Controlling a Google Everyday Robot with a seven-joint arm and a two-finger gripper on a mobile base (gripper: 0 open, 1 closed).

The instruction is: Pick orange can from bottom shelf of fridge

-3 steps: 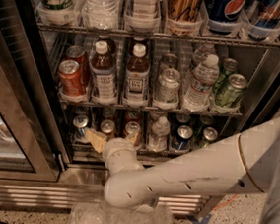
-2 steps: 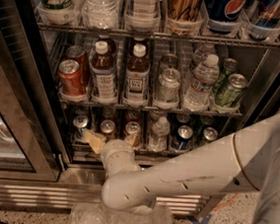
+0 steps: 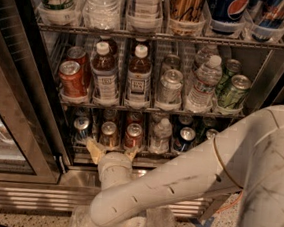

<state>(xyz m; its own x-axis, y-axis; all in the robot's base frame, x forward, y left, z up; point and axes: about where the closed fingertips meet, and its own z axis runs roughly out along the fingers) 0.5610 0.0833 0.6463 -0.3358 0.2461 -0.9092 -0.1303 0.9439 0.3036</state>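
The orange can (image 3: 109, 134) stands on the bottom shelf (image 3: 170, 156) of the fridge (image 3: 35, 175), second from the left in the row. A blue-and-silver can (image 3: 82, 128) is on its left and a red can (image 3: 133, 135) on its right. My gripper (image 3: 112, 151) is at the shelf's front edge, just in front of and below the orange can. It is open. One tan fingertip (image 3: 95, 149) points up left of the can, the other near the red can's base. The white arm reaches in from the lower right.
A small water bottle (image 3: 160, 135) and dark cans (image 3: 185, 138) fill the rest of the bottom row. The shelf above (image 3: 147, 107) holds bottles and bigger cans. The open glass door (image 3: 9, 138) stands at the left. Crumpled plastic (image 3: 84, 220) lies on the floor.
The gripper has stayed in front of the orange can, but moved down and back a little. Its fingers are slightly closer together and a little lower at the shelf edge.
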